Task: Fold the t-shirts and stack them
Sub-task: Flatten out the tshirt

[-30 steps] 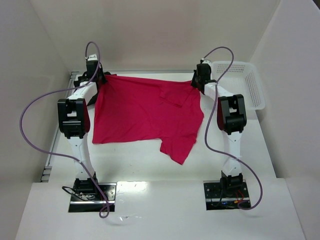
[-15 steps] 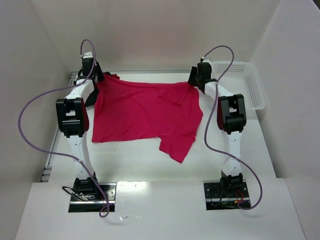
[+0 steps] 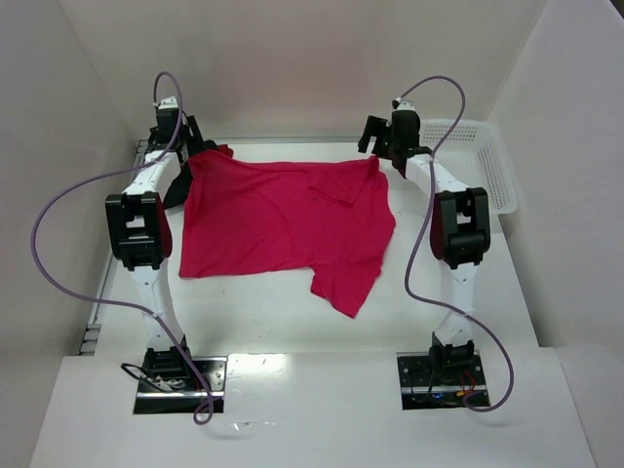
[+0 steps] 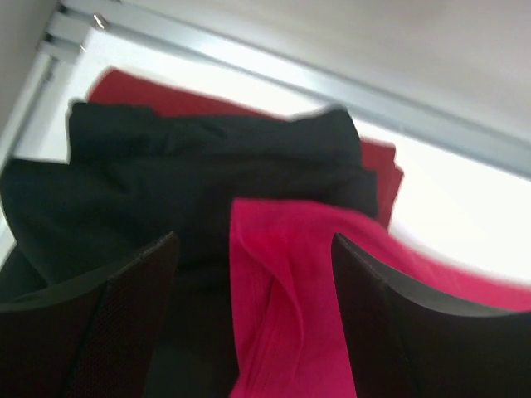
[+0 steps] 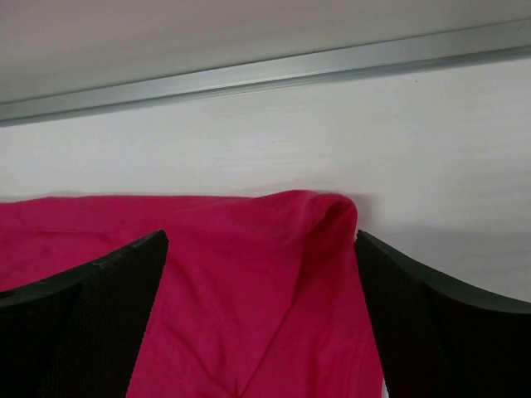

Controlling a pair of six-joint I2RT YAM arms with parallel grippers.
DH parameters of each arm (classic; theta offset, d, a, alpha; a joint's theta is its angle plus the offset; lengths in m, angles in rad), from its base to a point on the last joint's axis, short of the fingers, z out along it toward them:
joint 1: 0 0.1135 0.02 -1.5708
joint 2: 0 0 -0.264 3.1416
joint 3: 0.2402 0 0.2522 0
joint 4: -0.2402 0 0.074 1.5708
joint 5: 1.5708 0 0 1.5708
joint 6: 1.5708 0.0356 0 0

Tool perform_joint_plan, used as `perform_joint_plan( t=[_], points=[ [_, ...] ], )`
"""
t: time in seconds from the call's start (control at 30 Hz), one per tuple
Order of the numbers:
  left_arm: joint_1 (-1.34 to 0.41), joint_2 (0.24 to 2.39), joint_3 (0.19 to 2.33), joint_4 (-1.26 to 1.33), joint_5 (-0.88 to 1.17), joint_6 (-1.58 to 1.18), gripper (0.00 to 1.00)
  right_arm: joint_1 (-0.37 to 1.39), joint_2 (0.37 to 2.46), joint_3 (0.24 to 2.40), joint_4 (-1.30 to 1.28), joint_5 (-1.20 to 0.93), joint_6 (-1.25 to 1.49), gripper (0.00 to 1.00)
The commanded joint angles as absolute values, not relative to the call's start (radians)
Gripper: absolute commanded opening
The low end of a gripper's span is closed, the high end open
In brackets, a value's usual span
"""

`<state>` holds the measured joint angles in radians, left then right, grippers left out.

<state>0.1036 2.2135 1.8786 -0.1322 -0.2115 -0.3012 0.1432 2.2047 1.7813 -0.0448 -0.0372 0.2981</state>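
A crimson-pink t-shirt (image 3: pixel 283 219) lies spread across the middle of the table, one sleeve pointing to the front (image 3: pixel 346 288). Its far left corner (image 4: pixel 282 290) lies between the spread fingers of my open left gripper (image 4: pixel 253 274), untouched by either finger. My open right gripper (image 5: pixel 261 265) hovers over the far right corner (image 5: pixel 315 215), which is curled over. At the far left a black t-shirt (image 4: pixel 166 174) lies folded on a darker red t-shirt (image 4: pixel 141 91); from above the black one (image 3: pixel 180 185) shows under the left arm.
A white perforated basket (image 3: pixel 473 161) stands at the far right beside the right arm. A metal rail (image 5: pixel 265 70) runs along the table's back edge at the wall. Walls close in on the left, back and right.
Both grippers have opened and let go of the pink shirt's far corners, then drawn back toward the wall. The shirt has settled flat on the table.
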Motion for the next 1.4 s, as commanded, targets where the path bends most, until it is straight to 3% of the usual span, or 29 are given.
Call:
perform_joint_plan(
  t=[0.0,0.17,0.23,0.37,1.0,1.17,1.37],
  points=[
    [0.107,2.112,1.824,-0.11,-0.097,-0.296,0.81,0.137,2.105,1.717,-0.015,-0.103,0.307,0.99],
    [0.107,2.132,1.809,-0.127,-0.078,-0.305,0.74,0.175,2.114,1.678,-0.092,-0.117,0.307,0.94],
    [0.107,2.141,1.796,-0.117,-0.078,-0.305,0.68,0.196,2.114,1.638,-0.115,-0.115,0.331,0.82],
    [0.117,2.152,1.809,-0.106,-0.069,-0.314,0.61,0.219,2.086,1.612,-0.169,-0.106,0.362,0.8],
    [0.126,2.256,1.884,-0.106,-0.04,-0.334,0.59,0.255,2.051,1.528,-0.192,-0.107,0.416,0.8],
    [0.126,2.275,1.894,-0.106,-0.04,-0.334,0.6,0.255,2.069,1.526,-0.213,-0.097,0.425,0.71],
    [0.126,2.284,1.894,-0.097,-0.04,-0.325,0.65,0.264,2.078,1.516,-0.232,-0.086,0.434,0.7]
  ],
)
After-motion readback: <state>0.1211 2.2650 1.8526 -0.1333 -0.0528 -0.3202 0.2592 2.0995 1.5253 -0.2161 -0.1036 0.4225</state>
